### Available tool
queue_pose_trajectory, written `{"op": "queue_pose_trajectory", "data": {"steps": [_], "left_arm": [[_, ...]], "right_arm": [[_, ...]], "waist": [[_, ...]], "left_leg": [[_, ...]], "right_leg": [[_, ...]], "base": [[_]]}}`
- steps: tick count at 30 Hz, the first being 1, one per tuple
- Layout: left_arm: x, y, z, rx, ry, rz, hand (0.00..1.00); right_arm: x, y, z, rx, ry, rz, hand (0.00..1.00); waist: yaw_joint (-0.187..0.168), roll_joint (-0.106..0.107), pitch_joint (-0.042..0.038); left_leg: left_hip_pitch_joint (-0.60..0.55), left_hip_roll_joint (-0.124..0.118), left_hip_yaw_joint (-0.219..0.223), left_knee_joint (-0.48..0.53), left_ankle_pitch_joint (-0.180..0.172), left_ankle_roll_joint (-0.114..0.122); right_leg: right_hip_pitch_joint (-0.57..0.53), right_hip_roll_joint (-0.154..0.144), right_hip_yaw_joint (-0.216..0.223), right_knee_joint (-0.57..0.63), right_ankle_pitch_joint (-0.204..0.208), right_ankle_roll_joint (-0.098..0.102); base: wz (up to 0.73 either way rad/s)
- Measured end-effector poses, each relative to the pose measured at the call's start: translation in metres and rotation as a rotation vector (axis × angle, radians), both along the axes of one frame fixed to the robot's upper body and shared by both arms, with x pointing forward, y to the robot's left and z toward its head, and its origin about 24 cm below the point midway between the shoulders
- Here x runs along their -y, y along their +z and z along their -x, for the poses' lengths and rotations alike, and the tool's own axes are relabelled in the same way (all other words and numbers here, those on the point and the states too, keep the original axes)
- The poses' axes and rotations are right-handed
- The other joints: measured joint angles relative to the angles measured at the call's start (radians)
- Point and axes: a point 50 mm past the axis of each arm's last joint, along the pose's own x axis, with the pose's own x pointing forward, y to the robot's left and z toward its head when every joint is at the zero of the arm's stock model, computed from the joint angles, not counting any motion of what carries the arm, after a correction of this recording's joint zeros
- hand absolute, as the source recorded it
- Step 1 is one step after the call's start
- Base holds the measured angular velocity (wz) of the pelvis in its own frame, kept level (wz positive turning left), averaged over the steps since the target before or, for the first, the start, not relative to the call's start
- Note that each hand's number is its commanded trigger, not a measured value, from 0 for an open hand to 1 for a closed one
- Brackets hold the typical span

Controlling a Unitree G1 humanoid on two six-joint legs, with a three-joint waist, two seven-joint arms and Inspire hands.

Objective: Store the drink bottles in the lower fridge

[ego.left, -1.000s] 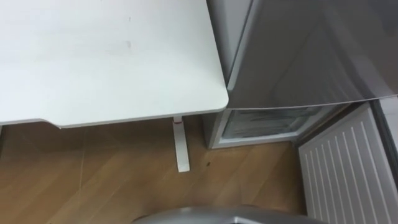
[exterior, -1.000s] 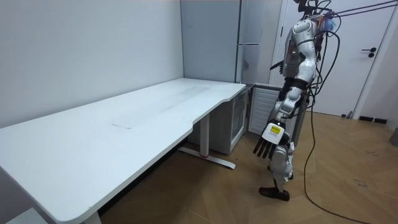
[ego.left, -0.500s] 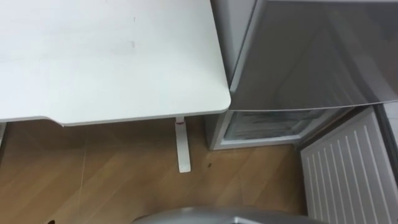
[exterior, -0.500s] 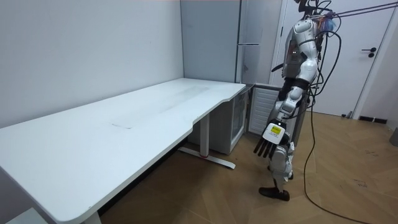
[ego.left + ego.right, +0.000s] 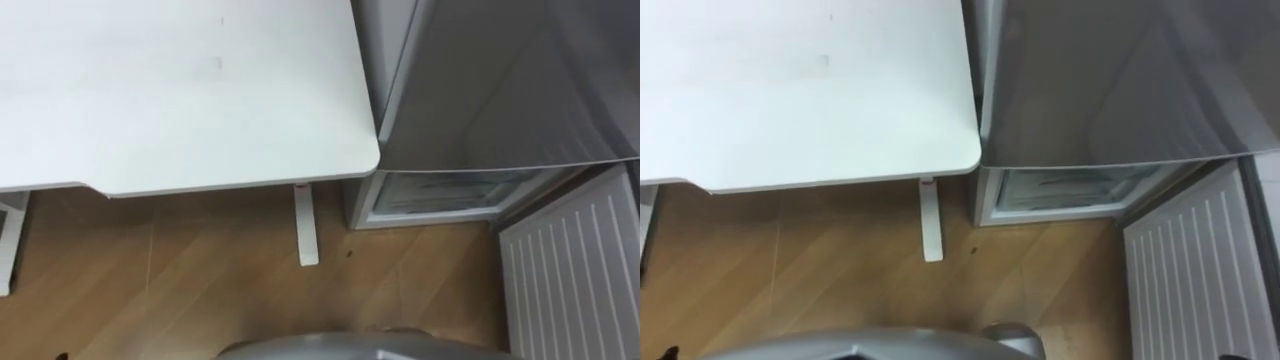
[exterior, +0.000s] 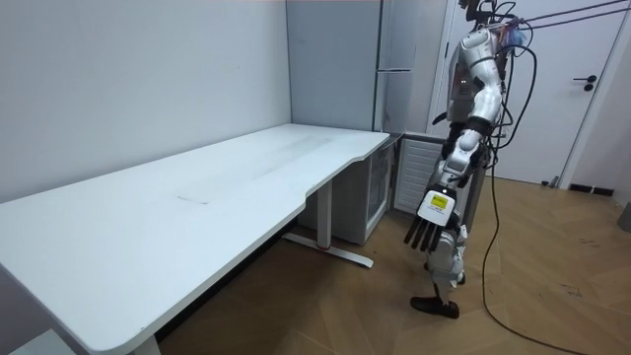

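Observation:
I stand on the wooden floor between the white desk and the grey fridge [image 5: 500, 80]. The fridge's upper door is closed. Its lower compartment [image 5: 450, 195] stands open, with clear drawer fronts inside. The lower door [image 5: 575, 270] is swung out to my right, its white ribbed inner side facing left. In the room view my left hand [image 6: 424, 229] hangs at my side near knee height, fingers straight and holding nothing. No drink can be seen on the desk or on the floor.
The white desk [image 5: 180, 90] lies to my left with a bare top, and its white leg [image 5: 306, 225] stands on the floor beside the fridge. Behind me, at the room view's right, a white room door [image 6: 582, 89] is closed.
The eye view has shifted a little, so the desk and fridge sit further right in the picture. My left arm has barely moved.

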Motion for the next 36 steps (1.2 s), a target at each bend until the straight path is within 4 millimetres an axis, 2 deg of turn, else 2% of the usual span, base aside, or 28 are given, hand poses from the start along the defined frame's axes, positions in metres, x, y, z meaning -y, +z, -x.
{"op": "queue_pose_trajectory", "data": {"steps": [1,2,3,4,5,6,8,16,22,25,30,32,34,36], "left_arm": [[0.0,0.0,0.0,0.0,-0.003,0.003,0.0],[-0.001,0.001,0.0,-0.006,-0.012,0.007,0.0],[-0.001,0.001,0.001,-0.012,-0.02,0.009,0.0],[-0.001,0.001,0.001,-0.012,-0.022,0.011,0.0],[-0.001,0.001,0.0,-0.01,-0.026,0.02,0.0],[-0.001,0.0,0.0,-0.012,-0.027,0.028,0.0],[-0.001,0.0,0.001,-0.015,-0.029,0.038,0.0],[-0.002,0.001,0.005,-0.041,-0.052,0.032,0.0],[-0.004,0.003,0.005,-0.063,-0.068,0.067,0.0],[-0.006,0.004,0.004,-0.086,-0.103,0.086,0.0],[-0.012,0.01,-0.008,-0.085,-0.161,0.089,0.0],[-0.015,0.011,-0.013,-0.081,-0.17,0.087,0.0],[-0.017,0.014,-0.024,-0.058,-0.191,0.09,0.0],[-0.016,0.014,-0.03,-0.044,-0.202,0.1,0.0]], "right_arm": [[0.003,0.003,0.001,-0.009,0.0,0.01,0.0],[0.008,0.011,0.0,-0.019,-0.002,0.032,0.0],[0.014,0.019,-0.002,-0.023,0.0,0.055,0.0],[0.016,0.022,-0.002,-0.026,-0.003,0.064,0.0],[0.02,0.028,-0.002,-0.035,-0.005,0.08,0.0],[0.021,0.031,-0.003,-0.043,0.003,0.091,0.0],[0.021,0.03,-0.005,-0.055,0.016,0.091,0.0],[0.018,0.02,0.008,-0.103,-0.011,0.042,0.0],[0.018,0.017,0.014,-0.132,0.072,0.015,0.0],[0.015,0.011,0.022,-0.131,0.114,-0.017,0.0],[0.0,-0.014,0.04,-0.13,0.207,-0.125,0.0],[-0.007,-0.023,0.041,-0.134,0.254,-0.168,0.0],[-0.018,-0.035,0.047,-0.136,0.305,-0.239,0.0],[-0.025,-0.042,0.047,-0.12,0.337,-0.282,0.0]], "waist": [[0.0,0.009,-0.0011],[0.002,0.022,0.0018],[0.0,0.042,0.0034],[-0.002,0.052,0.0037],[-0.003,0.07,0.0019],[-0.003,0.085,0.0048],[-0.008,0.093,0.0062],[-0.016,0.096,0.006],[-0.014,0.094,0.0063],[-0.01,0.081,0.0071],[0.018,0.041,0.0081],[0.029,0.037,0.0085],[0.043,0.023,0.0054],[0.05,0.022,0.0055]], "left_leg": [[-0.003,0.0,0.002,0.0,0.0,0.0],[-0.009,0.001,0.008,0.0,0.0,0.0],[-0.016,0.002,0.012,0.0,0.0,0.0],[-0.019,0.002,0.013,0.0,0.0,0.0],[-0.026,0.003,0.015,0.0,0.001,0.001],[-0.027,0.003,0.019,-0.001,0.002,0.001],[-0.029,0.003,0.02,-0.002,0.004,0.0],[-0.03,0.003,0.013,0.001,0.005,-0.001],[-0.029,0.004,0.013,0.003,0.005,-0.001],[-0.027,0.006,0.009,0.01,0.005,-0.002],[-0.032,0.015,0.01,0.018,0.004,-0.003],[-0.03,0.02,0.011,0.02,0.004,-0.005],[-0.027,0.022,0.007,0.02,0.006,-0.008],[-0.026,0.022,0.006,0.022,0.006,-0.009]], "right_leg": [[-0.004,0.0,0.003,0.002,0.0,0.0],[-0.016,0.0,0.013,0.01,0.0,0.0],[-0.028,0.0,0.021,0.014,0.0,0.0],[-0.032,0.001,0.022,0.015,0.0,0.0],[-0.043,0.001,0.025,0.02,0.0,-0.001],[-0.052,-0.002,0.025,0.031,-0.003,-0.003],[-0.06,-0.004,0.025,0.043,-0.01,-0.005],[-0.062,-0.004,0.022,0.047,-0.019,-0.007],[-0.061,-0.004,0.021,0.05,-0.021,-0.007],[-0.051,-0.002,0.018,0.046,-0.021,-0.008],[-0.048,0.006,0.015,0.036,-0.016,-0.014],[-0.04,0.013,0.015,0.024,-0.009,-0.017],[-0.036,0.017,0.017,0.023,-0.008,-0.019],[-0.035,0.018,0.017,0.024,-0.007,-0.02]], "base": [[-0.07],[-0.14],[-0.13],[-0.09],[-0.07],[-0.07],[-0.03],[0.03],[0.0],[0.03],[0.0],[0.0],[0.02],[0.0]]}}
